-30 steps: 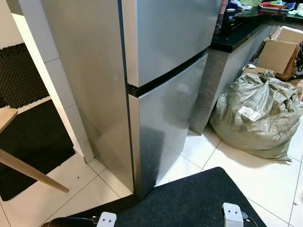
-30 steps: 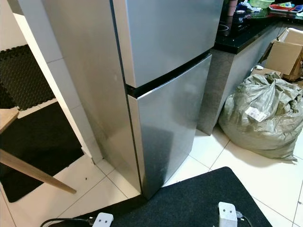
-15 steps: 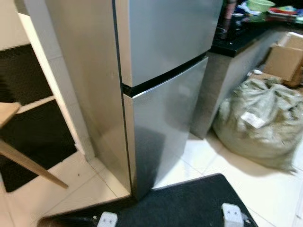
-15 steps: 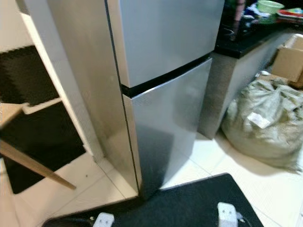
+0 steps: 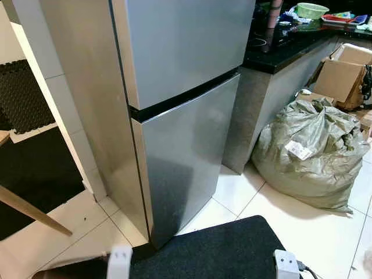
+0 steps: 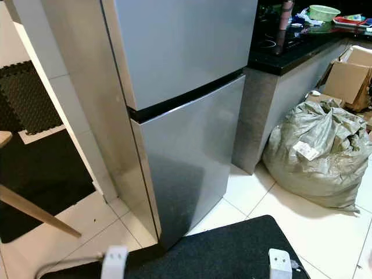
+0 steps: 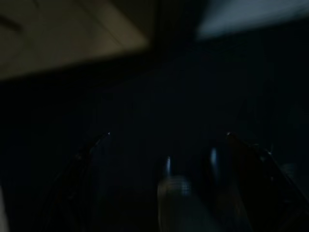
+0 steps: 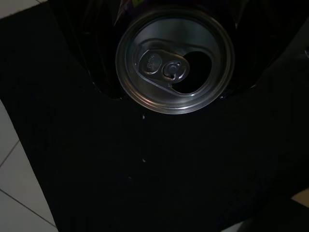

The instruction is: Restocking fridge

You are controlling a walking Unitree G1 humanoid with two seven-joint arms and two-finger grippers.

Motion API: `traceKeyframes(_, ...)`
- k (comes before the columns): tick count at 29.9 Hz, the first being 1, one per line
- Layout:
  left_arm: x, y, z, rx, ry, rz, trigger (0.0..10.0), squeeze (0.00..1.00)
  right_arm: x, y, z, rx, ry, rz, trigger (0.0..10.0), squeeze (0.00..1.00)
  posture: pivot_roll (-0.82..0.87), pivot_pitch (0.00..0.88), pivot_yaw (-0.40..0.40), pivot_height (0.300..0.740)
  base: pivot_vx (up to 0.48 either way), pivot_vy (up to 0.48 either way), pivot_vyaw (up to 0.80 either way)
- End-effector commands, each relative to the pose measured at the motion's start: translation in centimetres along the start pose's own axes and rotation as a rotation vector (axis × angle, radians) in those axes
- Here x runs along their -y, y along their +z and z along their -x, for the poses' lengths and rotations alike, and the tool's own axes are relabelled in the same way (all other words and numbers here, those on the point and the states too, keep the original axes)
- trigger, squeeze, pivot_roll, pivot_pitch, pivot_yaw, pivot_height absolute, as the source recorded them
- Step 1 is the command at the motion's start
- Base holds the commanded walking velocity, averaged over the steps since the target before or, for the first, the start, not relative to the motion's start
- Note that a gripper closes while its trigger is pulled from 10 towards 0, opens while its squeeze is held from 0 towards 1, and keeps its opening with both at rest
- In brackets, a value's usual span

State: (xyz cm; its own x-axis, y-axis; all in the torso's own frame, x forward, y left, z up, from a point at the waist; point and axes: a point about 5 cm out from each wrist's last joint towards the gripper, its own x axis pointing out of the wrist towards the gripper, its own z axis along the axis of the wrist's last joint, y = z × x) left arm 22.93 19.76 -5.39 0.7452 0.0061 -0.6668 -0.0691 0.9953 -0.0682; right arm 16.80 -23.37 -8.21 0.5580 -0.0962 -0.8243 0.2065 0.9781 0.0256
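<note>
Standing before the closed fridge (image 5: 174, 116), with the right gripper (image 8: 169, 92) pinching a drink can (image 8: 175, 59) by its sides, top up and tab hole already open, low over the black mat (image 5: 221, 250). Left gripper (image 7: 164, 145) spread and holding nothing, fingers dim against the same dark mat.

Judged as the approach step: both fridge doors shut, nothing stocked yet. Best done by keeping the can level, since an opened top could spill on any tilt, and by bringing the free left gripper to the lower door (image 5: 186, 163) along its edge nearest the bench (image 5: 279, 52), assuming that is the opening side; no handle visible, so the dark gap between upper and lower doors looks the likeliest purchase.

Room to move: tight on the fridge's right, where the dark-topped bench butts close beside it and a stuffed grey sack (image 5: 308, 151) sits on the tiled floor just past that. Cardboard boxes (image 5: 343, 70) further back. Wooden leg (image 5: 32, 212) slanting in on the left, well apart from the fridge. Open floor mainly straight ahead on the mat, enough for a door swing only if kept back from its front corner
</note>
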Motion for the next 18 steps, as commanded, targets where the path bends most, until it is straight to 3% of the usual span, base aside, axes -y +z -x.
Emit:
traceKeyframes(1,-0.8,1.8,-0.2,0.074,0.008,0.024,10.0,1.0,-0.1,-0.3,0.0,-0.006,0.002,-0.011,10.0,0.0,-0.05,0.0,0.014,0.74,0.0,0.0,0.0)
traceKeyframes(2,-0.8,1.8,-0.2,0.074,0.008,0.024,10.0,1.0,-0.1,-0.3,0.0,-0.006,0.002,-0.011,10.0,0.0,-0.05,0.0,0.014,0.74,0.0,0.0,0.0)
traceKeyframes(3,-1.6,5.6,-0.5,0.201,-0.012,0.057,10.0,1.0,0.0,-0.3,0.0,-0.006,0.001,-0.011,10.0,0.0,-0.04,0.0,0.015,0.74,0.0,0.0,0.0)
traceKeyframes(4,-1.6,7.1,-0.6,0.254,-0.033,0.06,10.0,1.0,0.0,-0.3,0.0,-0.007,0.001,-0.01,10.0,0.0,-0.04,0.0,0.016,0.74,0.0,0.0,0.0)
traceKeyframes(5,-1.6,7.1,-0.6,0.254,-0.033,0.06,10.0,1.0,0.0,-0.3,0.0,-0.007,0.001,-0.01,10.0,0.0,-0.04,0.0,0.016,0.74,0.0,0.0,0.0)
traceKeyframes(6,-1.6,9.5,-0.6,0.337,-0.068,0.056,10.0,1.0,0.0,-0.3,0.0,-0.006,0.002,-0.009,10.0,0.0,-0.04,0.0,0.017,0.74,0.0,0.0,0.0)
traceKeyframes(9,-1.2,11.6,-0.4,0.411,-0.122,0.054,10.0,1.0,-0.1,-0.3,0.0,-0.006,0.003,-0.008,10.0,0.0,-0.04,0.0,0.017,0.74,0.0,0.0,0.0)
traceKeyframes(12,-1.2,11.8,-0.4,0.42,-0.13,0.054,10.0,1.0,-0.1,-0.3,0.0,-0.006,0.003,-0.008,10.0,0.0,-0.04,0.0,0.017,0.74,0.0,0.0,0.0)
traceKeyframes(16,0.1,16.0,0.1,0.553,-0.295,0.016,10.0,1.0,-0.1,-0.2,0.0,-0.005,0.003,-0.003,10.0,0.0,-0.05,0.0,0.017,0.74,0.0,0.0,0.0)
traceKeyframes(18,0.4,16.6,0.2,0.574,-0.331,0.008,10.0,1.0,-0.1,-0.2,0.0,-0.005,0.002,-0.002,10.0,0.0,-0.05,0.0,0.017,0.74,0.0,0.0,0.0)
